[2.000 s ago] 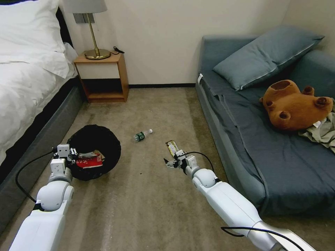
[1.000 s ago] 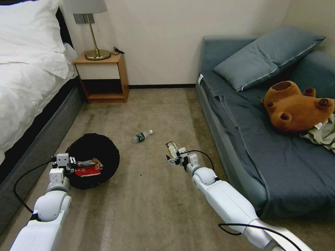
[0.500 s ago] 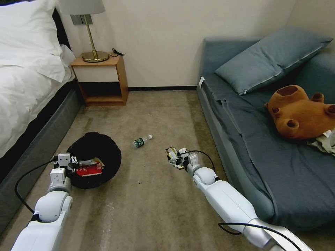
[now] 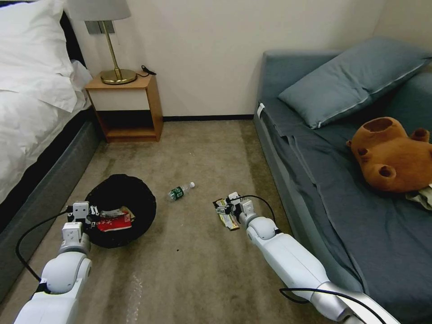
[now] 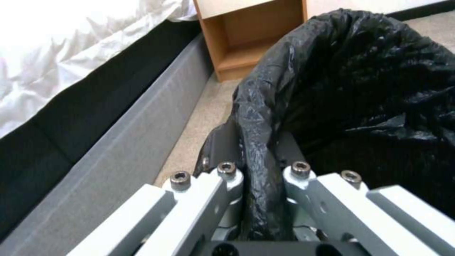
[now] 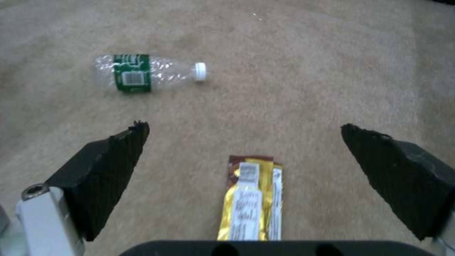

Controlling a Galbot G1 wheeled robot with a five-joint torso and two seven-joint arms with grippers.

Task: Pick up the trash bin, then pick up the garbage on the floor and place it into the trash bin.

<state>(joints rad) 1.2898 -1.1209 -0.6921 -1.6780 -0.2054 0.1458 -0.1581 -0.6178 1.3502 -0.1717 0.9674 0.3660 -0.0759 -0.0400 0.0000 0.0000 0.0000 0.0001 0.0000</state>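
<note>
Right hand (image 6: 246,142) pads wide above wrapper (image 6: 251,199)

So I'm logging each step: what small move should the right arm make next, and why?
Probably lower the right pincer straight down and close on the wrapper. Its fingers stand open, the wrapper lies flat on the carpet between them, and the left pincer already grips the bin rim.
</note>
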